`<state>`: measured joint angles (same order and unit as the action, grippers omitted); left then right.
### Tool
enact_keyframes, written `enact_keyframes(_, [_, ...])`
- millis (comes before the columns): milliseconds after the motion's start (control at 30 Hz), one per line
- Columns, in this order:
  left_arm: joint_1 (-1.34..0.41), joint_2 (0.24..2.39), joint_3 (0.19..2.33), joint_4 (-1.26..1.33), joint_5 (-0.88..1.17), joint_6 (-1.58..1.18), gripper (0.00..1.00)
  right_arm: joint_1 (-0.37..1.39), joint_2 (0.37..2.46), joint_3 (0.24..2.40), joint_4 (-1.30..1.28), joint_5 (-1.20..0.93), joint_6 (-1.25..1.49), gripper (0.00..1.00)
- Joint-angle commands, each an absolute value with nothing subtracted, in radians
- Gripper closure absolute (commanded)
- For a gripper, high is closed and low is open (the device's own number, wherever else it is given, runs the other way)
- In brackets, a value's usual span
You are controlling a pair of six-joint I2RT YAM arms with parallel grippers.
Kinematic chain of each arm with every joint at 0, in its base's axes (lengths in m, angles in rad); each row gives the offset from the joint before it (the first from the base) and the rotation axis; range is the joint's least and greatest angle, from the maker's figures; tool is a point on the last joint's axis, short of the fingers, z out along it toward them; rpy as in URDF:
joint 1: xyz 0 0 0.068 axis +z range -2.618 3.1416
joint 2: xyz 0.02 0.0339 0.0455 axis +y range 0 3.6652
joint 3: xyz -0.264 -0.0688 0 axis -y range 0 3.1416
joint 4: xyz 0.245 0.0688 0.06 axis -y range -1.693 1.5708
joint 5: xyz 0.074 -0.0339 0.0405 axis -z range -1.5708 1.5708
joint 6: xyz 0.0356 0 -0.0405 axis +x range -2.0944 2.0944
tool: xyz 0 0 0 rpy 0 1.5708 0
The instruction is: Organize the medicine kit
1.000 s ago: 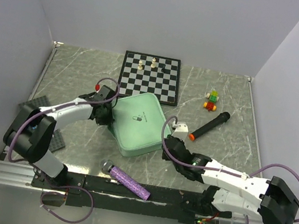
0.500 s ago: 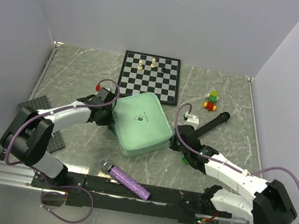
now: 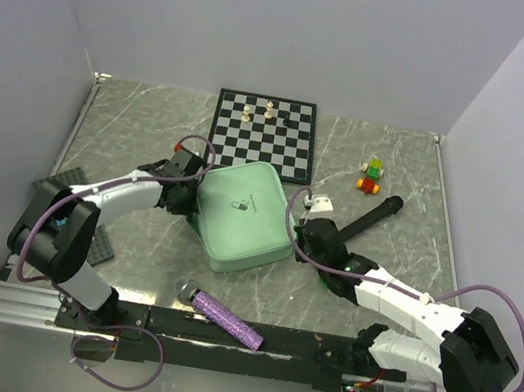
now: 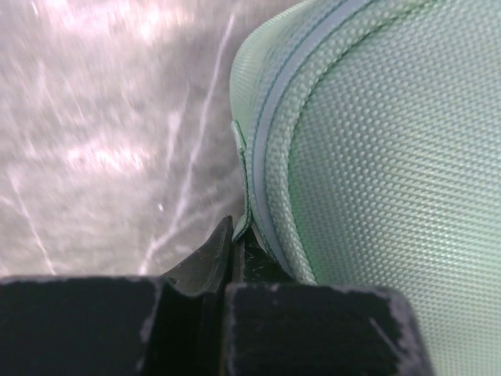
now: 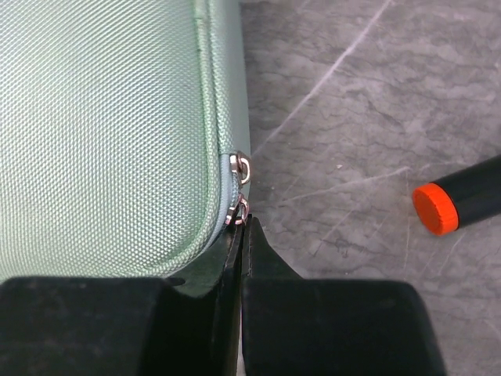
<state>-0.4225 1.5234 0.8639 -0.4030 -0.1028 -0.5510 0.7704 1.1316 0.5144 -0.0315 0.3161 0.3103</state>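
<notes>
1. Mid-tabletop [image 3: 121, 131], the mint-green medicine kit [image 3: 243, 218] lies zipped, lid down, its far corner just beside the chessboard [image 3: 262, 135] at the far edge.
2. Left gripper [image 4: 233, 235] is at the kit's left side, fingers clamped together on a small fabric tab [image 4: 239, 157] at the seam.
3. Right gripper [image 5: 244, 227] is on the right side, fingers pressed shut, tips touching the zip pull [image 5: 239, 210]; can't confirm a grip.

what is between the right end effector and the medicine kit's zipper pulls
Nothing visible. The right end effector, closed, has its tips at the lower zipper pull on the edge of the medicine kit; the orange-capped flashlight lies aside.
</notes>
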Motion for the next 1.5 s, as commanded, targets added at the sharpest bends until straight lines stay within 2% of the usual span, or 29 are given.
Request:
enact_keyframes(0, [-0.38, 1.58, 0.901, -0.295, -0.252, -0.402, 0.99, 0.785, 1.088, 0.526, 0.061, 0.434, 0.189, 1.0])
enact_keyframes(433, [-0.399, 1.557, 0.859, -0.268, -0.267, -0.374, 0.99, 0.765, 1.272, 0.707, 0.086, 0.42, 0.083, 1.0])
enact_keyframes(633, [-0.4, 1.568, 0.911, -0.345, -0.287, -0.426, 0.99, 0.767, 1.21, 0.683, 0.023, 0.371, 0.138, 1.0])
enact_keyframes(667, [-0.4, 1.575, 0.931, -0.365, -0.287, -0.44, 0.98, 0.77, 1.194, 0.674, 0.011, 0.358, 0.15, 0.96])
enact_keyframes(767, [-0.4, 1.569, 0.956, -0.393, -0.255, -0.459, 0.93, 0.775, 1.131, 0.637, -0.023, 0.327, 0.182, 0.75])
enact_keyframes(800, [-0.4, 1.556, 0.953, -0.388, -0.235, -0.468, 0.9, 0.778, 1.105, 0.629, -0.035, 0.321, 0.196, 0.66])
enact_keyframes(867, [-0.4, 1.534, 0.945, -0.377, -0.215, -0.477, 0.82, 0.779, 1.078, 0.62, -0.058, 0.308, 0.209, 0.57])
enact_keyframes(1167, [-0.399, 1.445, 0.943, -0.394, -0.166, -0.531, 0.47, 0.784, 0.989, 0.66, -0.17, 0.298, 0.229, 0.33])
enact_keyframes(1233, [-0.4, 1.398, 0.939, -0.405, -0.176, -0.561, 0.35, 0.784, 0.971, 0.673, -0.195, 0.301, 0.232, 0.26])
enact_keyframes(1267, [-0.4, 1.372, 0.936, -0.41, -0.182, -0.572, 0.24, 0.784, 0.963, 0.679, -0.213, 0.305, 0.235, 0.19])
enact_keyframes(1367, [-0.4, 1.273, 0.934, -0.436, -0.236, -0.597, 0.07, 0.776, 0.93, 0.689, -0.245, 0.328, 0.255, 0.01])
enact_keyframes(1433, [-0.397, 1.218, 0.94, -0.455, -0.274, -0.61, 0.01, 0.769, 0.905, 0.693, -0.265, 0.345, 0.264, 0.0])
enact_keyframes(1467, [-0.393, 1.197, 0.945, -0.462, -0.29, -0.615, 0.01, 0.764, 0.896, 0.696, -0.278, 0.357, 0.265, 0.0])
